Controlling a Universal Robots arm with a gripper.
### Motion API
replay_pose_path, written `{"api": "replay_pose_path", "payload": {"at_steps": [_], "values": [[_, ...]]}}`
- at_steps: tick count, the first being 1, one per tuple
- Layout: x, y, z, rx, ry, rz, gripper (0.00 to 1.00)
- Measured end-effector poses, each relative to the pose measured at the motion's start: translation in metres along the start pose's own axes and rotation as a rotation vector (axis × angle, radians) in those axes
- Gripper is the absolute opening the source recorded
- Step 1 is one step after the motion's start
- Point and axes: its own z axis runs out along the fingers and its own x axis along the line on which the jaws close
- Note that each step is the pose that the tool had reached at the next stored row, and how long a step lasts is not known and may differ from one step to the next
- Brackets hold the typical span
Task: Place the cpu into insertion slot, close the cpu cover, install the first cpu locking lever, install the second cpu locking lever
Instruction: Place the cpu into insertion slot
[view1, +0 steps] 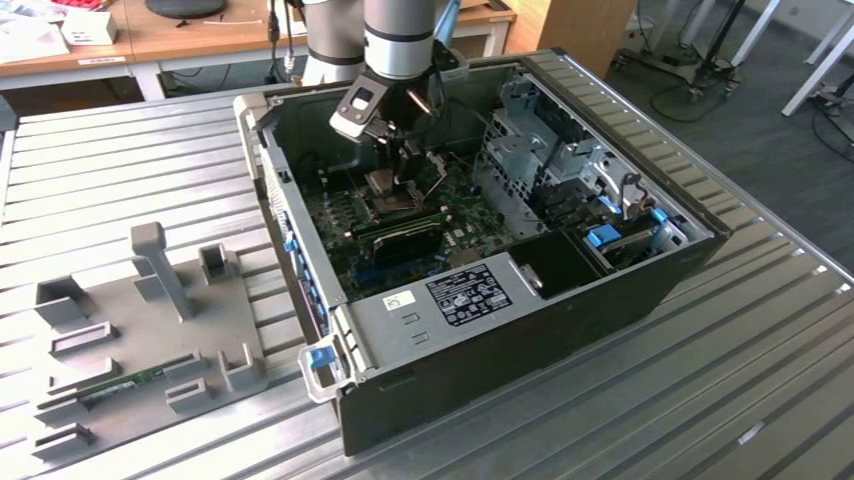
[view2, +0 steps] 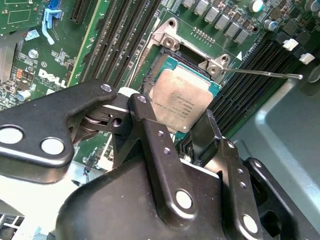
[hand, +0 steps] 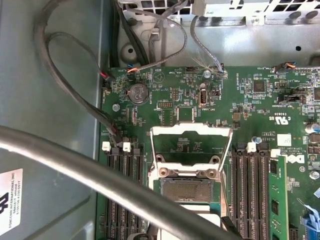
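— Why does the cpu cover (hand: 192, 131) stand swung back on its hinge?

— So the insertion slot (hand: 186, 187) lies bare, its dark contact bed exposed. One thin locking lever (view2: 265, 74) sticks out to the side, unlatched.

— And the cpu (view2: 182, 95)?

— In the second wrist view the gripper (view2: 171, 112) has its fingers clamped on two opposite edges of the chip. The metal top faces up, and the chip hangs just over the slot. It looks not yet seated. Gripping by the edges probably spares the contacts underneath.
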Motion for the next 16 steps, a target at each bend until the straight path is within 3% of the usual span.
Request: {"api": "replay_pose_path", "payload": {"at_steps": [5,11,16], "values": [[0.0000,0.0033,0.0005,0.0000,0.0001,0.000,0.54],[0.0001,0.0031,0.0072,0.0000,0.0001,0.000,0.54],[0.0001,0.0032,0.0077,-0.0001,0.0002,0.000,0.54]]}}
